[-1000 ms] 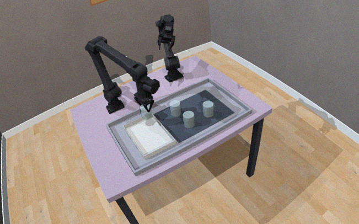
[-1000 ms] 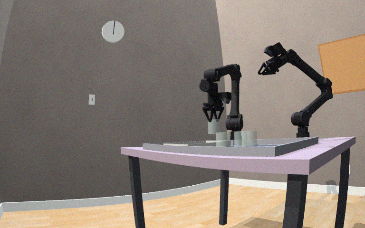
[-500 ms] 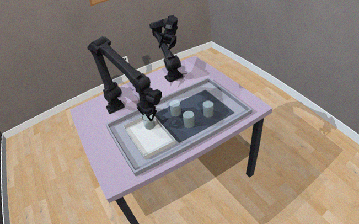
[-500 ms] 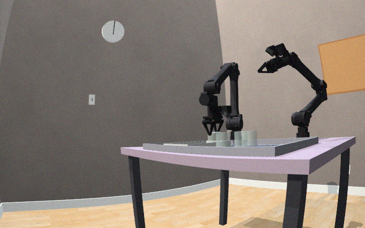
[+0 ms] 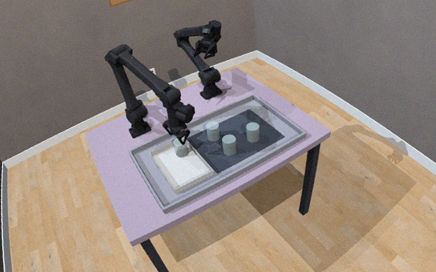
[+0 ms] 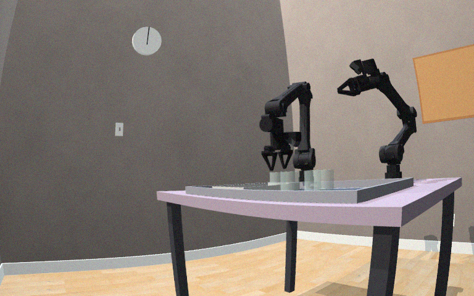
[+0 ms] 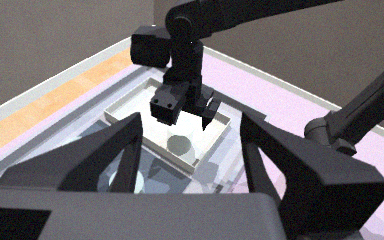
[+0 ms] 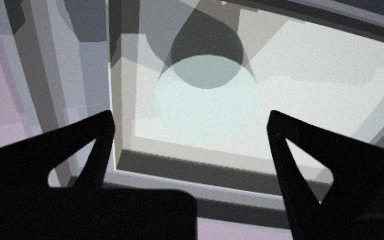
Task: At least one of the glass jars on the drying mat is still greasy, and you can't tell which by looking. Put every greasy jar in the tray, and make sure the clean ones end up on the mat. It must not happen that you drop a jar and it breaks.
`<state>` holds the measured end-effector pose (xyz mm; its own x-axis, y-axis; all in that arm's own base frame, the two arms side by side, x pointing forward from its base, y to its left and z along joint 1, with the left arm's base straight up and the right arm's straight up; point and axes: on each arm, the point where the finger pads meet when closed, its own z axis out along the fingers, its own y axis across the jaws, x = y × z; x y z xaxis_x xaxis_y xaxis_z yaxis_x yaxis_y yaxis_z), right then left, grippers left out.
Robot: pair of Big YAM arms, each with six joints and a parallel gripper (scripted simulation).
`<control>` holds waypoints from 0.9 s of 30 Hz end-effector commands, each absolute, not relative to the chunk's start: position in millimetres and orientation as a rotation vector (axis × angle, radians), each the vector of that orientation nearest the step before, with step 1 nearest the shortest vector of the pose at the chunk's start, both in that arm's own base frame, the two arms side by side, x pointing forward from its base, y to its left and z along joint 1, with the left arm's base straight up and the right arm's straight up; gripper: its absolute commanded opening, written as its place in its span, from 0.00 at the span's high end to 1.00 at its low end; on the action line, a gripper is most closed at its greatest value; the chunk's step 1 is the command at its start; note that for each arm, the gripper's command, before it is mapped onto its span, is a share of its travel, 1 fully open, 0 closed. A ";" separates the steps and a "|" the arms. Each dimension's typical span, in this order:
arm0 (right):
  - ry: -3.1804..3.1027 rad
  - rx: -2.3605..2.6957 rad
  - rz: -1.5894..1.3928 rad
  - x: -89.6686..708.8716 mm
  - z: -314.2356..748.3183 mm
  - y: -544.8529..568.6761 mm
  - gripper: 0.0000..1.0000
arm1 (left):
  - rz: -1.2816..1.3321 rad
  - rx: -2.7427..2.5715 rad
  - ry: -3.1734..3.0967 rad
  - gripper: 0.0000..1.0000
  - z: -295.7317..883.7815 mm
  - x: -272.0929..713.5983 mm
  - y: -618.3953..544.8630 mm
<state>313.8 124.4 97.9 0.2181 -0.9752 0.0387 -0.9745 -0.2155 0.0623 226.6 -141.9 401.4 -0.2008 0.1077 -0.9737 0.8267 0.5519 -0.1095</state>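
A glass jar (image 5: 181,149) (image 6: 274,177) (image 7: 179,145) (image 8: 207,107) stands upright in the white tray (image 5: 188,168) (image 8: 320,110), near its back edge by the mat. My right gripper (image 6: 278,168) (image 8: 190,119) is wide open above it, with its fingers on either side and clear of the glass. Three more upright jars, the back one (image 5: 213,131), the front one (image 5: 229,145) and the far right one (image 5: 252,132), stand apart on the dark drying mat (image 5: 268,133). My left gripper (image 5: 203,55) is raised high behind the mat, partly open and empty. Grease cannot be seen.
A low grey rim (image 5: 227,181) (image 6: 251,195) surrounds the mat and tray on the lilac table (image 5: 118,198) (image 6: 377,213). The right arm reaches over the tray from the back left in the top view. The left arm's base stands at the back right.
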 end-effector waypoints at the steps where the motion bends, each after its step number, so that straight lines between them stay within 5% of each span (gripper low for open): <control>1: -1.966 2.460 0.052 338.7 152.7 138.5 0.00 | -0.735 0.878 1.530 0.40 403.3 227.5 -130.3; 4: -1.976 2.453 0.052 339.0 163.0 138.3 0.07 | -0.739 0.877 1.533 0.40 401.6 229.6 -129.7; 27: -2.188 2.287 0.018 438.9 158.0 356.6 0.07 | -0.639 0.590 1.852 0.40 361.9 264.8 -133.1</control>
<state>405.5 288.9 153.3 0.1216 -0.9926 0.0019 -0.9924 -0.1216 -0.0191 258.1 -126.9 373.1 -0.2599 0.1304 -0.9568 0.7010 0.7069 -0.0941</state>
